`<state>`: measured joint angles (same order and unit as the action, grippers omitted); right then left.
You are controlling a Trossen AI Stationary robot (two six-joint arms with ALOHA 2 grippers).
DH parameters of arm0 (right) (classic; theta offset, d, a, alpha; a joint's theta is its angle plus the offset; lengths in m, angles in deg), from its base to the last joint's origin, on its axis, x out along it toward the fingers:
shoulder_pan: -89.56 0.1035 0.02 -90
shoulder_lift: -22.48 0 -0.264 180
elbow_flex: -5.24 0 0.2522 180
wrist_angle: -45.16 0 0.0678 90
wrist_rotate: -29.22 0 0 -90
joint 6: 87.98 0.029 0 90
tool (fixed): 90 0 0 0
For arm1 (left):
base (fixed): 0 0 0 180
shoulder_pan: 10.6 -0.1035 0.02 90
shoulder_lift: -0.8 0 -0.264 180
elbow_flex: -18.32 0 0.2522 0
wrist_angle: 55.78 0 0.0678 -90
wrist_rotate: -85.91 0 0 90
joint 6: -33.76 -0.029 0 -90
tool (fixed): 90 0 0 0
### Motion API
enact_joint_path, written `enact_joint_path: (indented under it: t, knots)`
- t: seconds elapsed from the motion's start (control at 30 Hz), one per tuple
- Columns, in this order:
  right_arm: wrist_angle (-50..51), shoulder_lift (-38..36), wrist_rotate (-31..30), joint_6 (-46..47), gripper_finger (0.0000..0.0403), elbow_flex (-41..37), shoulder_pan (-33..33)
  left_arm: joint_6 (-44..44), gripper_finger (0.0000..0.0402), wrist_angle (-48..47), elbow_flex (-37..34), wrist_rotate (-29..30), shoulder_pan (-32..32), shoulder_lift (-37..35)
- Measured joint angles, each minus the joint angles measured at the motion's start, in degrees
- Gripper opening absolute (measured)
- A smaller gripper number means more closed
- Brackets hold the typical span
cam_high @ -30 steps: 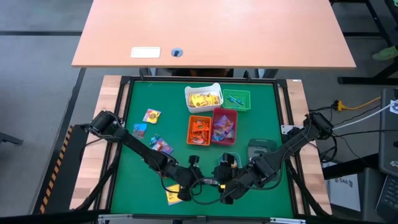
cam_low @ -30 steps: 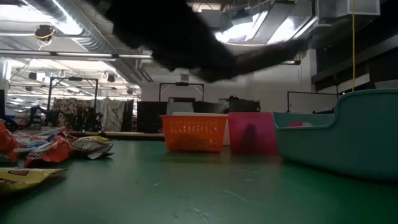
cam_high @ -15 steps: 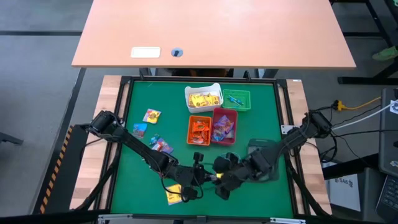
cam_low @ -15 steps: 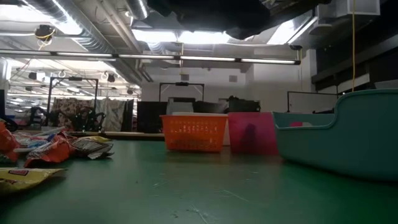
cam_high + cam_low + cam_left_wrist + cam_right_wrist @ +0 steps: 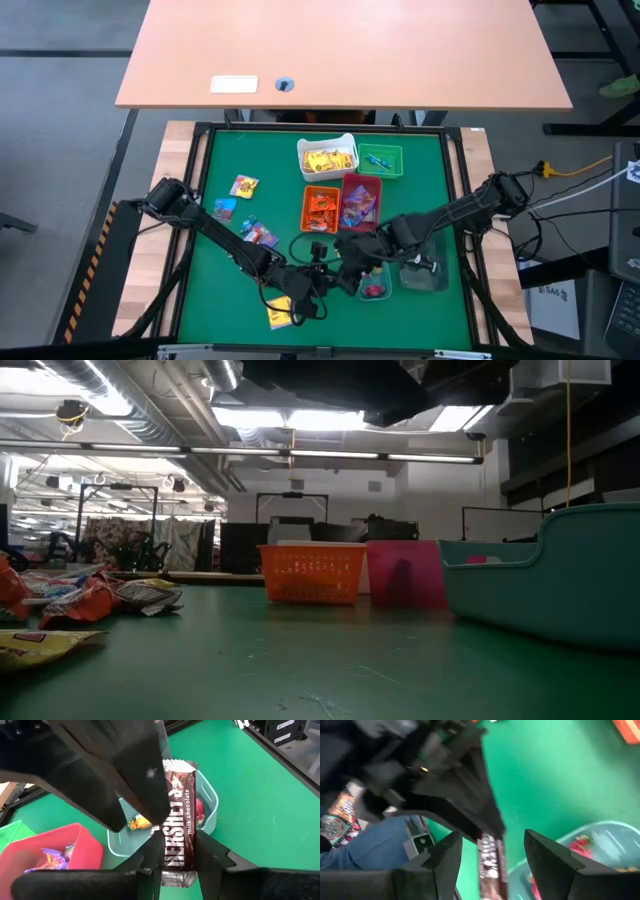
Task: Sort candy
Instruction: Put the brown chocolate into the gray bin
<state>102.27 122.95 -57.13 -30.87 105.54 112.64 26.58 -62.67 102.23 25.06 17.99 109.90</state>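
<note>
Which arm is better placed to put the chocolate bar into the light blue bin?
The left. Its gripper is shut on the chocolate bar, just before the light blue bin. The right gripper is open around the bar's other end.

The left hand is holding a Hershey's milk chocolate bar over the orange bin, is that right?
Not quite. The left hand does hold the Hershey's milk chocolate bar, but the left wrist view shows it over the pale teal bin, not the orange one.

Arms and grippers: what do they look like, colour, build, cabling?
Both arms are dark, near black, built of jointed segments with rounded joint housings. The left gripper has two flat, matte dark fingers; the right gripper has broad, angular dark fingers. Thin black cables loop beside the left gripper in the high view. No markings are readable.
</note>
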Motion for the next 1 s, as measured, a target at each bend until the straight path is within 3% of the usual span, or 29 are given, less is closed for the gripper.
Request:
enact_joint_path:
  t: [0.17,0.4,1.0]
  knots:
    - [5.6,0.0,3.4,-0.4,0.0214,0.0,-0.3,0.0,0.0075,0.0,0.0,0.0,0.0,0.0]
    - [6.2,0.0,10.2,-0.4,0.0214,0.0,-0.2,0.0,0.0075,0.1,0.0,0.1,0.0,0.0]
    - [6.1,0.0,11.6,-0.4,0.0208,0.0,-0.2,-1.5,0.0075,3.5,0.0,1.9,-0.1,-0.1]
